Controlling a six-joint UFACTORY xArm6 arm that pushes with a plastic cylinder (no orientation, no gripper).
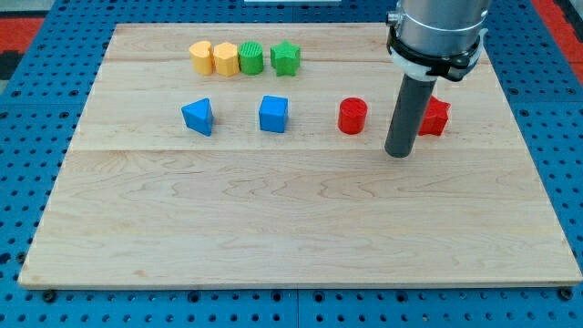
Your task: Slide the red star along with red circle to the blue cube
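The red circle (pixel 352 116) stands on the wooden board right of centre. The red star (pixel 434 117) lies further to the view's right, partly hidden behind my rod. The blue cube (pixel 273 114) sits to the left of the red circle. My tip (pixel 398 153) rests on the board between the red circle and the red star, slightly below both, close to the star's left side; I cannot tell whether it touches the star.
A blue triangle (pixel 198 116) lies left of the blue cube. Along the view's top sit two yellow blocks (pixel 211 57), a green cylinder (pixel 250 59) and a green star (pixel 286 57) in a row. The wooden board (pixel 291 228) lies on a blue perforated table.
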